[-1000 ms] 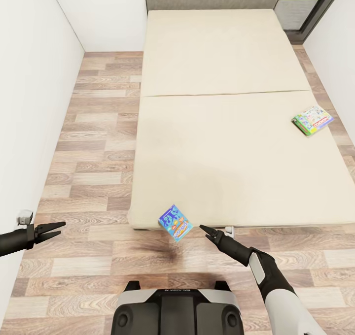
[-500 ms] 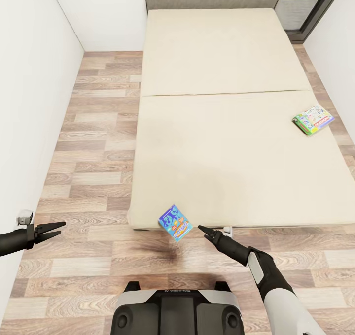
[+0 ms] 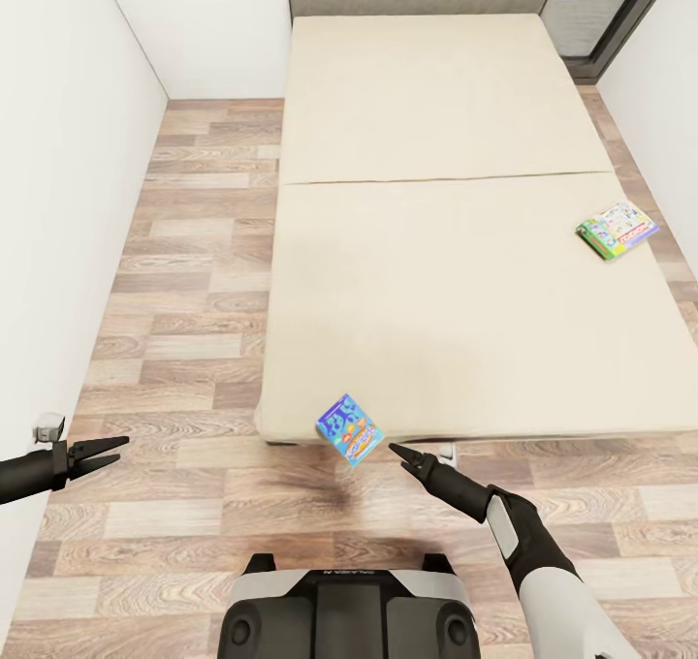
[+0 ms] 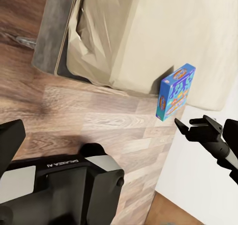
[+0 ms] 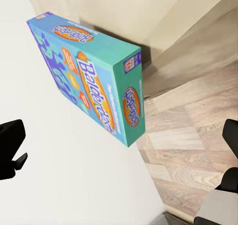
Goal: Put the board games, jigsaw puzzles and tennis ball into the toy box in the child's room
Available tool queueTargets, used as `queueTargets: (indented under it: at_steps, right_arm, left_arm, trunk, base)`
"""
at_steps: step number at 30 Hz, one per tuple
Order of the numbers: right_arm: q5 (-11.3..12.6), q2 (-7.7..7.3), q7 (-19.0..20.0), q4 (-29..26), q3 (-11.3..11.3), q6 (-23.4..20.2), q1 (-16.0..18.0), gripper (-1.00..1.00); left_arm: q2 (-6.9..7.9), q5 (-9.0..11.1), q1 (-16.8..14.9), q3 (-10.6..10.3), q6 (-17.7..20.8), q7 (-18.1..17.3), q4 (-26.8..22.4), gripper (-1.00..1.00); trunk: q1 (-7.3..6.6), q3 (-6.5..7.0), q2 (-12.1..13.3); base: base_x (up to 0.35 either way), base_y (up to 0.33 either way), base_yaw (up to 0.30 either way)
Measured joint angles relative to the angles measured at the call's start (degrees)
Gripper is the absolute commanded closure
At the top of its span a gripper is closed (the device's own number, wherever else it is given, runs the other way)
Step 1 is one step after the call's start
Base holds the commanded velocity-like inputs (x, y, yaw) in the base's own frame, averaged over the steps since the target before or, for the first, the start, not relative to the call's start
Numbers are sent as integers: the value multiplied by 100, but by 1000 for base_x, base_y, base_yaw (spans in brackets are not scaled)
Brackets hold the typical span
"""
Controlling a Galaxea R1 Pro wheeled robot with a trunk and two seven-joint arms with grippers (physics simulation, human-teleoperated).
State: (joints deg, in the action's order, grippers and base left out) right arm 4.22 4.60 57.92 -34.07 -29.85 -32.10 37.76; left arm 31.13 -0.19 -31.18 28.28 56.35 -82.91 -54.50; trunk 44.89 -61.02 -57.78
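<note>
Board game one, the blue box (image 3: 349,429), sits at the bed's (image 3: 456,281) near edge, just beside your right gripper (image 3: 405,458), whose jaws are spread and empty. Your left gripper (image 3: 105,449) hangs slightly parted, holding nothing, while the second board game (image 3: 616,232) lies near the bed's right edge.

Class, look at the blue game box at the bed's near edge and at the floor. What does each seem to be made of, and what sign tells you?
Blue game box: probably printed cardboard, with sharp folded edges and colourful graphics. Floor: wood-look planks with visible grain, possibly laminate.
</note>
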Motion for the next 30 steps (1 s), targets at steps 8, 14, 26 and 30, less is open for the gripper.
queueTargets:
  at_steps: [8,14,26,30]
  right_arm:
    - [3,-1,0,1,2,0,0,-100]
    - [2,0,0,1,1,0,0,-100]
    - [-3,-1,0,1,2,7,0,-100]
    - [-6,0,1,1,1,9,0,-100]
  left_arm:
    - [-2,-3,1,-1,0,1,-2,-100]
    - [-2,-3,1,-1,0,6,-1,-100]
    - [-41,-3,1,-1,-7,9,-2,-100]
    - [-56,-4,1,0,-8,9,-1,-100]
  trunk:
    - [0,0,0]
    - [0,0,0]
    - [0,0,0]
    - [0,0,0]
  base:
    - [-5,83,0]
    - [-1,170,0]
    - [6,71,0]
    - [19,108,0]
